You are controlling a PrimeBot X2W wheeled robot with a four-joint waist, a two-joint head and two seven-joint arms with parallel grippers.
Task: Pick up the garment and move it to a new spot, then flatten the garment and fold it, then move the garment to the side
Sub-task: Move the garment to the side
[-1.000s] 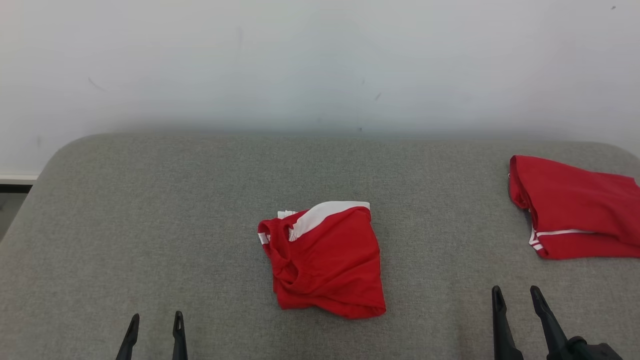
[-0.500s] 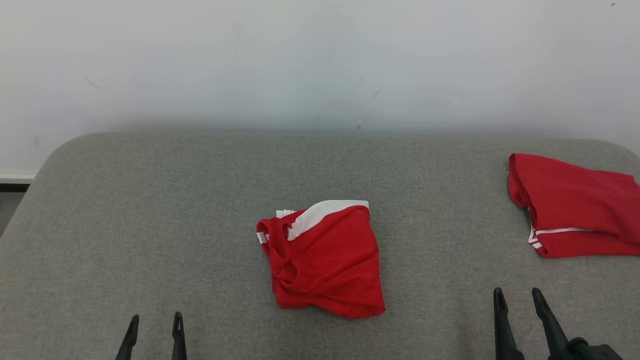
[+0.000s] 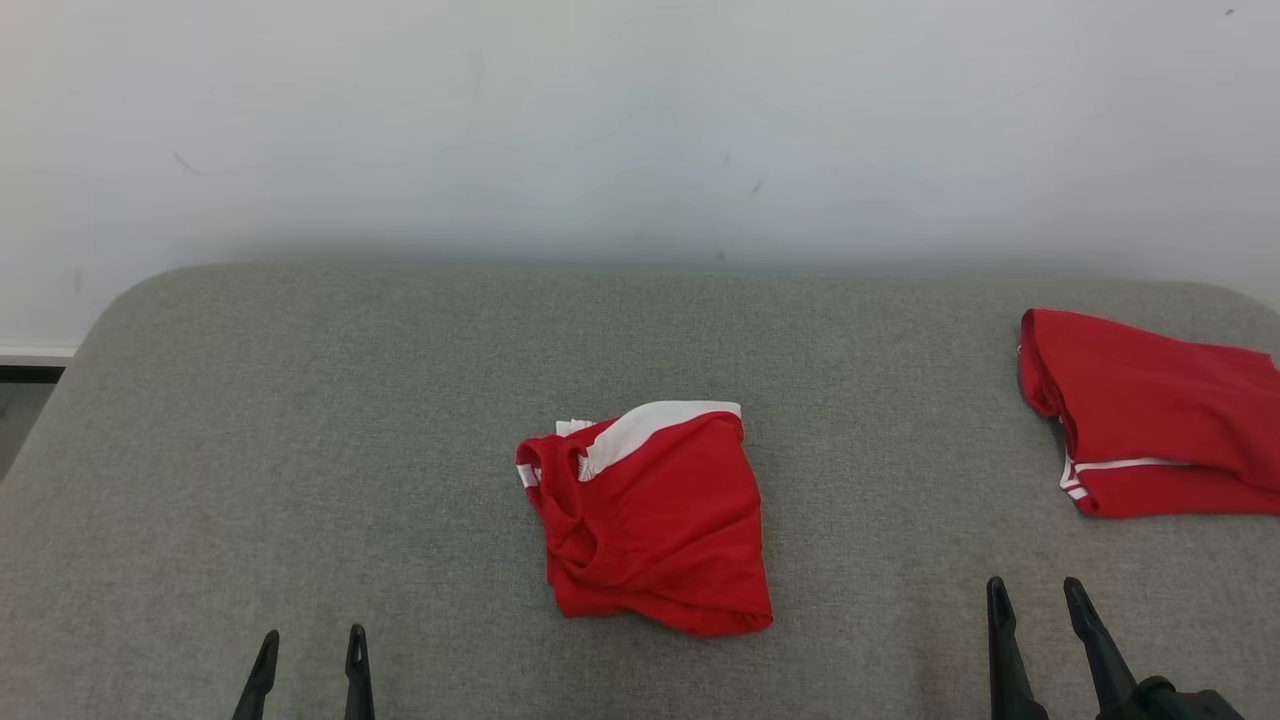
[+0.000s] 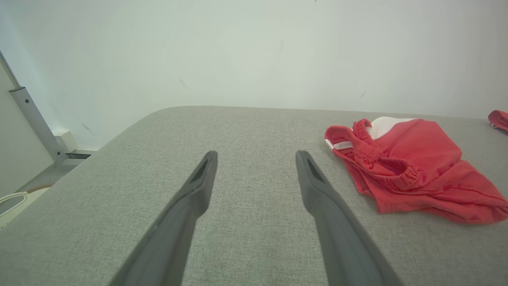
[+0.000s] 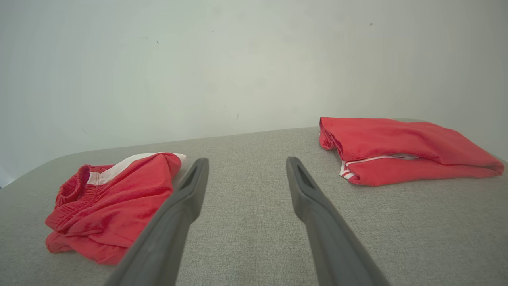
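A crumpled red garment [image 3: 650,520] with white stripes and an elastic waistband lies in a loose heap at the middle of the grey padded table [image 3: 300,420]. The left wrist view has the red garment [image 4: 408,167] at the right; in the right wrist view the red garment [image 5: 111,198] is at the left. My left gripper [image 3: 310,640] sits open at the lower left, well short of it, nothing between its fingers [image 4: 198,186]. Near the front edge my right gripper [image 3: 1035,590] is also open and empty, off to the garment's right, its fingers [image 5: 301,186] apart.
A second red garment [image 3: 1150,410] with thin white stripes lies folded at the table's far right edge, and the second red garment [image 5: 397,149] sits right of centre in the right wrist view. A pale wall [image 3: 640,120] stands behind the table. A grey post [image 4: 35,119] stands off the table's left.
Only a slight shift of the whole picture, so the camera wobbled. Both garments and both grippers stay where they were.
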